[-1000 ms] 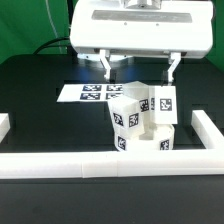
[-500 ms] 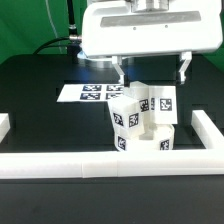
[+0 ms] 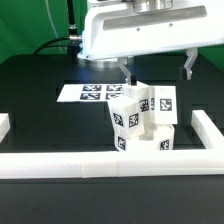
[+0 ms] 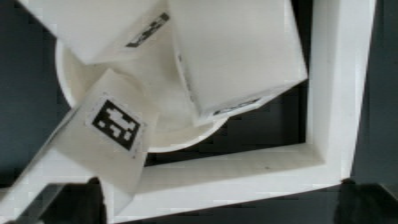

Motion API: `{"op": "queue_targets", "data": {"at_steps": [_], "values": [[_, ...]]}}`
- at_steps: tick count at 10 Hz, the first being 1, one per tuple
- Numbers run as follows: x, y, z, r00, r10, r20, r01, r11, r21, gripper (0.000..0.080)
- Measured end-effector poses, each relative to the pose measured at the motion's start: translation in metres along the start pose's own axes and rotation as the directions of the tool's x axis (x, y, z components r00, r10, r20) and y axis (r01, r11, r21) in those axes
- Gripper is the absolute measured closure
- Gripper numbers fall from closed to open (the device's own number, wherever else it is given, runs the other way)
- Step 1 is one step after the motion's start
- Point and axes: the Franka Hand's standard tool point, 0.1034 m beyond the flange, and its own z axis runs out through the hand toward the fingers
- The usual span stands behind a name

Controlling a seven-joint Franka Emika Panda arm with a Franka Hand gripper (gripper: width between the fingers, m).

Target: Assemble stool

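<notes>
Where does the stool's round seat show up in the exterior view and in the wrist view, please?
Exterior view: the seat sits low, right of centre, mostly hidden by the tagged legs standing on it, inside the corner of the border rail.
Wrist view: the seat is a curved white rim showing behind the legs.
Shared landmark: the border rail's corner.

I see a black desk [image 3: 35,100]. A flat white marker board [image 3: 88,93] with black squares lies on it. Long white rails [image 3: 60,165] sit near the marker board, and a green wall [image 3: 25,25] stands behind it.
</notes>
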Motion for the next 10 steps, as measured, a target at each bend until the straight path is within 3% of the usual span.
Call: {"op": "queue_targets", "data": {"at_steps": [2,3,10], "values": [[-0.005,0.001,0.011,0.998,-0.045,-0.047,0.042,0.997,-0.060,0.0151],[-0.010,-0.001,0.015,0.996,-0.052,-0.067,0.047,0.996,-0.079,0.0151],[-0.015,0.005,0.021,0.996,-0.070,-0.063,0.064,0.994,-0.087,0.0151]]}}
